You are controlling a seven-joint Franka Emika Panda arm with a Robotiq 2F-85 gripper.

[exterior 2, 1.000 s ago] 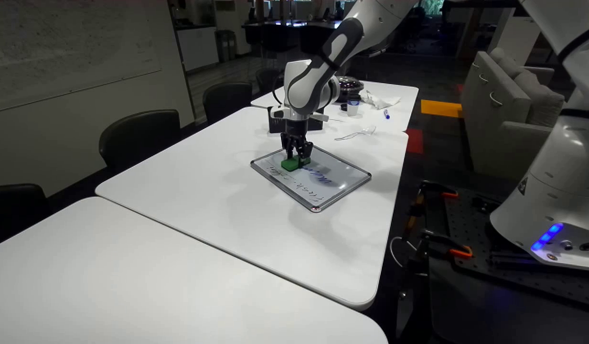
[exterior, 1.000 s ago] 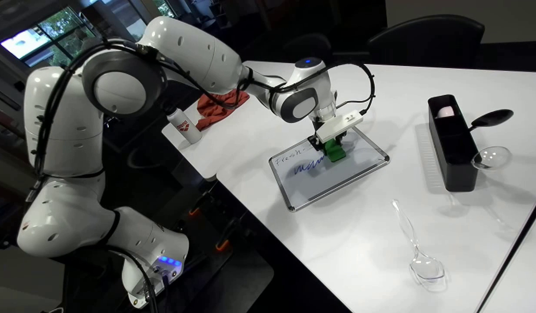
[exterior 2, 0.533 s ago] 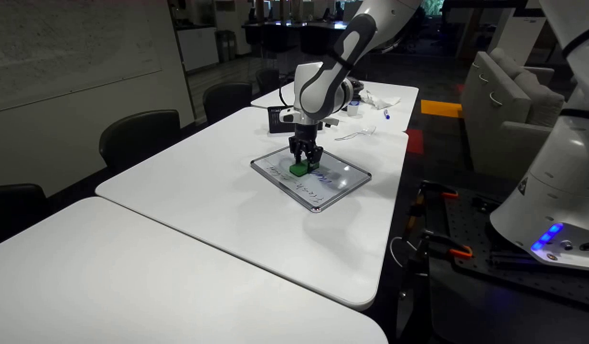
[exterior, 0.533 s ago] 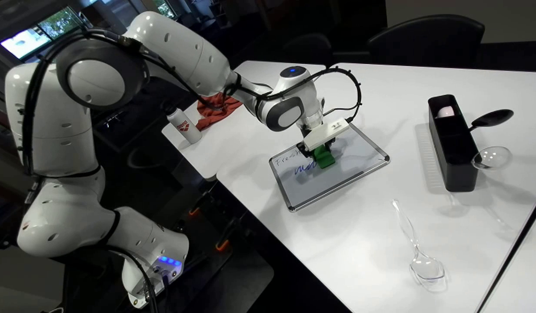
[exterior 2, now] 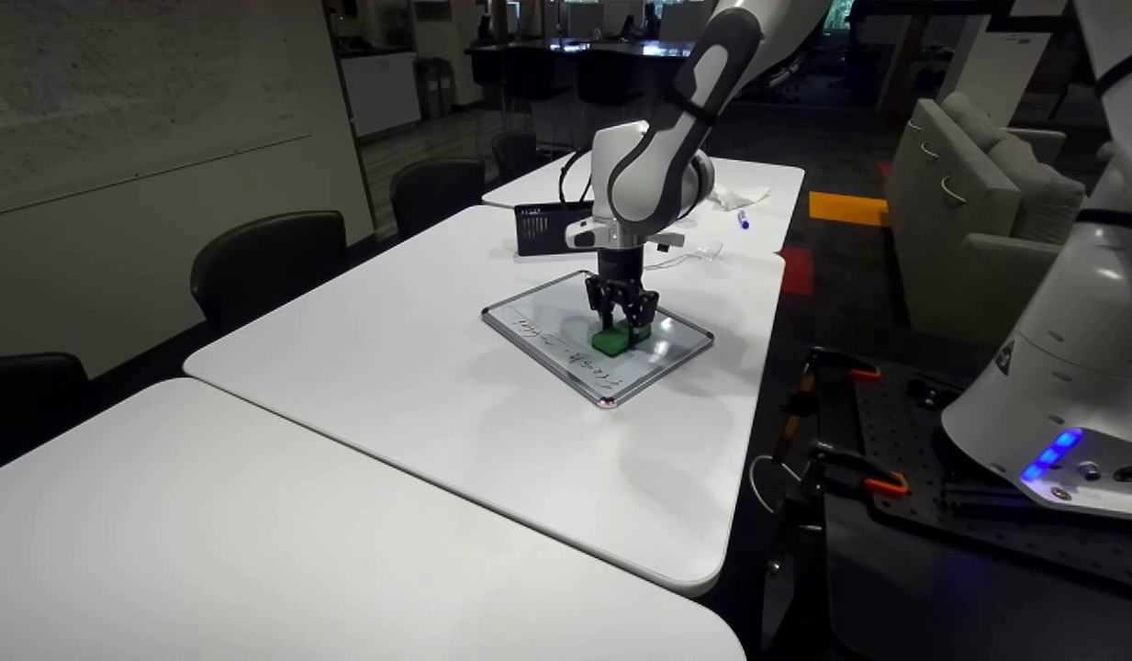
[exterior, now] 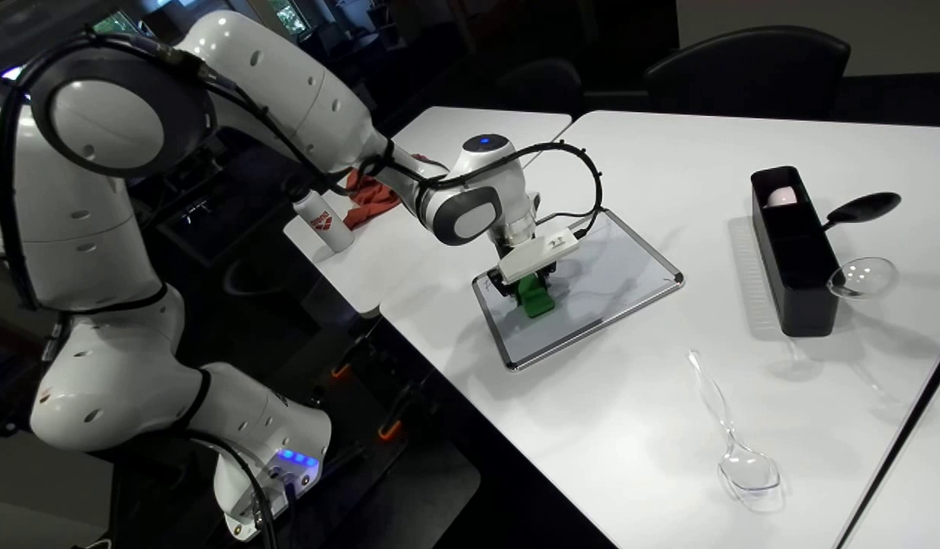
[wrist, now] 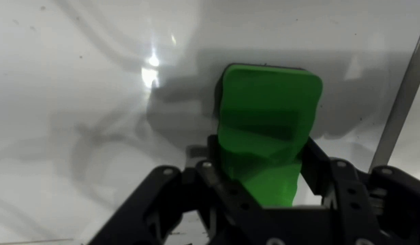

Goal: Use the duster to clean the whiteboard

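Observation:
The green duster (exterior: 536, 302) lies flat on the whiteboard (exterior: 614, 263), near the board's end closest to the robot base. In an exterior view the duster (exterior 2: 610, 342) sits beside dark handwriting along one edge of the whiteboard (exterior 2: 543, 308). My gripper (exterior 2: 621, 323) points down with its fingers closed on the duster's two sides. In the wrist view the gripper (wrist: 260, 149) holds the duster (wrist: 269, 95) between both black fingers, and the bare white board (wrist: 94, 85) shows around it, with small dark specks. The duster's underside and the surface beneath are hidden.
A black box (exterior: 794, 259) with a black spoon (exterior: 866, 206) and a clear spoon (exterior: 748, 465) are on the white table. A white bottle (exterior: 325, 223) and red cloth (exterior: 374, 202) lie near the arm. A blue marker (exterior 2: 743, 218) is farther off. The board's frame (wrist: 399, 102) is close to the duster.
My gripper has slid the duster along the board toward the robot base, over where the blue scribble was. The blue scribble no longer shows in either exterior view. The board stays put.

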